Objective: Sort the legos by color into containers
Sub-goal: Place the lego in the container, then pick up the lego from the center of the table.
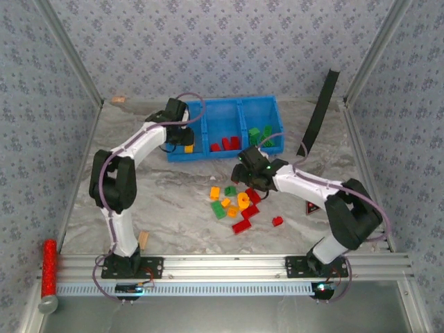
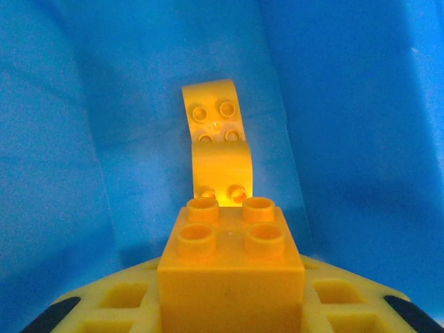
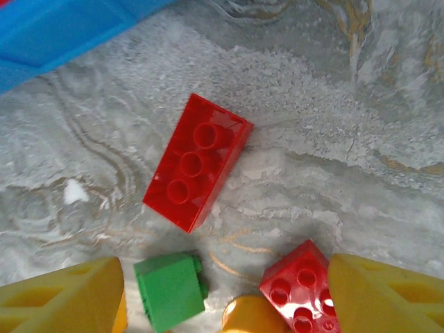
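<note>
**Orange brick pinched over the bin's left compartment**

Orange brick sits clamped in the left claw, which hangs inside the leftmost compartment of the blue bin, upper centre of the overhead view. A curved orange piece lies on the bin floor beneath. Red bricks fill the middle compartment, green bricks the right one. The right claw stands spread wide above the loose legos at mid-frame, with a red brick lying just beyond its fingers.

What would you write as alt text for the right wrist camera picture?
A long red brick lies on the marbled table, ahead of the open right hand; a green brick and smaller red brick sit between its yellow fingers.
</note>
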`<state>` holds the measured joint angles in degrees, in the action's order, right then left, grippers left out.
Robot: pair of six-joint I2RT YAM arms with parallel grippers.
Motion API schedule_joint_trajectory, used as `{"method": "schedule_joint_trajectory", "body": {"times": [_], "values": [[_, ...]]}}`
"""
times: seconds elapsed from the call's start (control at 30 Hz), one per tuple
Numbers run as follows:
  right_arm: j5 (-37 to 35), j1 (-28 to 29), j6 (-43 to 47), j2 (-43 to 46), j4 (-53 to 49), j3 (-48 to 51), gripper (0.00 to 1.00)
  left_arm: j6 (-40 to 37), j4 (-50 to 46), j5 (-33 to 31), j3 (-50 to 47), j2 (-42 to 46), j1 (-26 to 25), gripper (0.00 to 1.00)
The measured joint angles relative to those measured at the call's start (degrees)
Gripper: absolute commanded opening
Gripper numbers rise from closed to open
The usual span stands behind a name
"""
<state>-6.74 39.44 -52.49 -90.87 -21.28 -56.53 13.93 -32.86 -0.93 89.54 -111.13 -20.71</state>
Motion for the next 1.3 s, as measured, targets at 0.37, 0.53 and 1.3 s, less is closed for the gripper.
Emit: {"method": "schedule_joint_trajectory", "body": {"times": [0.37, 0.53, 1.3], "values": [[0.9, -0.4, -2.6, -11.4, 3.0, -4.9, 0.69, -2.1, -0.7, -1.3, 3.5, -3.7, 0.2, 0.40], [1.4, -0.6, -2.5, -14.4, 3.8, -7.4, 0.64, -2.6, -1.2, -1.6, 3.5, -3.7, 0.3, 0.48], [2.4, -2.4, 7.3, -18.9, -5.1, -14.6, 0.35, -1.9, -2.0, -0.4, -3.2, 5.8, 0.3, 0.56]]}}
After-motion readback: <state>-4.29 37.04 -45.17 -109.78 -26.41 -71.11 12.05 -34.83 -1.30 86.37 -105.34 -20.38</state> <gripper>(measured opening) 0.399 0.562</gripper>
